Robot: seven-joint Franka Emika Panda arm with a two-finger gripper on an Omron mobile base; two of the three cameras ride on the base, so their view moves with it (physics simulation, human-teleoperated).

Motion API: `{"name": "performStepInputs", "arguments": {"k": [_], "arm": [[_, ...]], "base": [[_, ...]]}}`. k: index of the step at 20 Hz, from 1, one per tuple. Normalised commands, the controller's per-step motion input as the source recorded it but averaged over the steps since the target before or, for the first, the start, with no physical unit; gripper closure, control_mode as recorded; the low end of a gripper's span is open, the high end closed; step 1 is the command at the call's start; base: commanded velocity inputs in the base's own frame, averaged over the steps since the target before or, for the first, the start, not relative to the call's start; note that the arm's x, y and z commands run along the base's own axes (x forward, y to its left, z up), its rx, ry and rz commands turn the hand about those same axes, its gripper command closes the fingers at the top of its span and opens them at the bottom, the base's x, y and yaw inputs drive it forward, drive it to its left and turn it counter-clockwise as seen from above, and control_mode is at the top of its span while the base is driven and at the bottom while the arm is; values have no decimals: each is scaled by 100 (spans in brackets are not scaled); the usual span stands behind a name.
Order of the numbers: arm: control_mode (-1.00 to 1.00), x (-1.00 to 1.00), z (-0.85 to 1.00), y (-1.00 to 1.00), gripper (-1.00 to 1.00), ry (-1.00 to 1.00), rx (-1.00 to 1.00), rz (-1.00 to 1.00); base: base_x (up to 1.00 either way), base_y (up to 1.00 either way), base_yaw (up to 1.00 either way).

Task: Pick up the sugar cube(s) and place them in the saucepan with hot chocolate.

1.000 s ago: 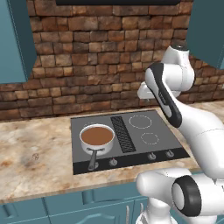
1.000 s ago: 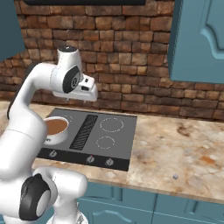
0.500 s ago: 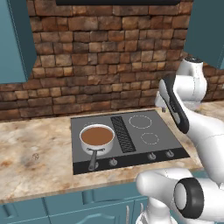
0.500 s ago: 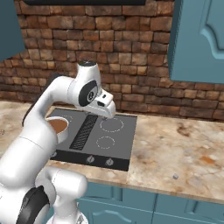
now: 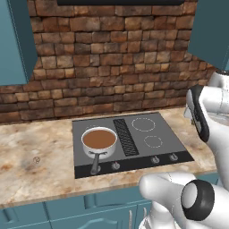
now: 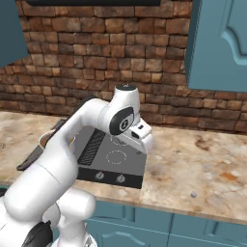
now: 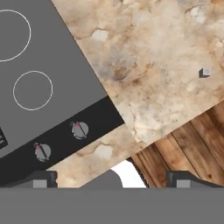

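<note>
A tiny pale sugar cube (image 7: 205,71) lies on the beige marbled counter right of the cooktop, also visible near the counter's front edge (image 6: 193,194). The silver saucepan (image 5: 99,139) with brown hot chocolate and a dark handle stands on the cooktop's left burner; the arm covers most of it in the right base view. My gripper (image 6: 144,141) hangs open above the cooktop's right edge, well clear of the cube. In the hand view its fingertips (image 7: 40,179) stand far apart at the bottom, with nothing between them, and the cube is at the upper right.
The dark cooktop (image 5: 172,143) has two empty right burners and a row of knobs (image 7: 78,129) along its front. A brick wall backs the counter, with teal cabinets above. The counter's front edge and wooden floor (image 7: 188,144) show below the hand.
The arm has swung to the right, from above the cooktop's middle to its right edge. The saucepan has not moved.
</note>
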Motion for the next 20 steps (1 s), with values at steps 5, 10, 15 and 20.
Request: {"name": "performStepInputs", "arguments": {"k": [5,10,15,20], "arm": [[-100,-4,-33,-82,-100,3,1,-14],[-100,0,-17,-82,-100,5,1,-4],[-100,0,-12,-61,-100,1,0,-2],[-100,1,-31,-44,-100,10,0,-8]], "base": [[0,0,0],[0,0,0],[0,0,0],[0,0,0]]}}
